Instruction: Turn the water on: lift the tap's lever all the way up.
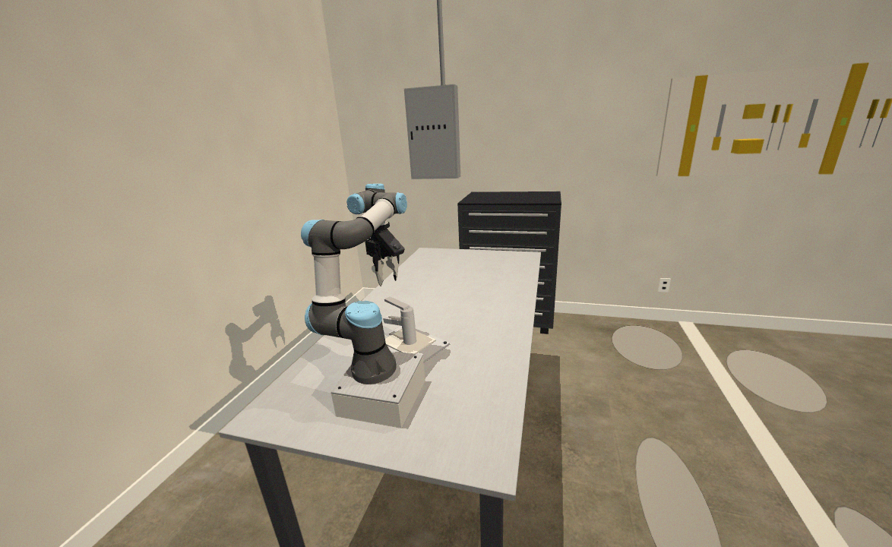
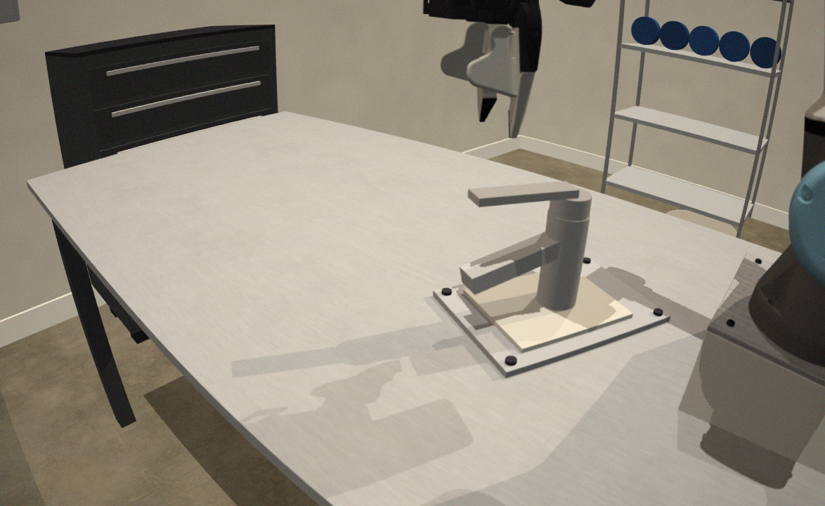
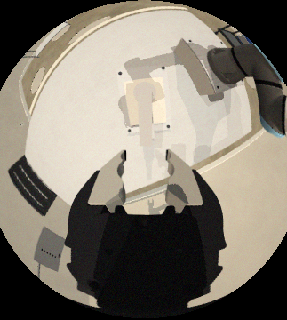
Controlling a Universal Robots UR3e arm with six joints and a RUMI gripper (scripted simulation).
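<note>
A grey tap (image 2: 560, 251) stands upright on a bolted plate (image 2: 550, 318) on the table, next to the arm's base. Its flat lever (image 2: 522, 193) lies about level, pointing the same way as the spout (image 2: 507, 267) below it. The tap also shows in the top view (image 1: 405, 319) and in the wrist view (image 3: 144, 111). My gripper (image 2: 499, 122) hangs high above the table, well beyond the lever's tip and apart from it, fingers pointing down. In the wrist view the gripper (image 3: 146, 156) is open with nothing between its fingers.
The arm's base block (image 1: 374, 394) sits beside the tap's plate. A black drawer chest (image 2: 164, 88) stands at the table's far end. A metal shelf rack (image 2: 698, 107) with blue discs stands off the table's far side.
</note>
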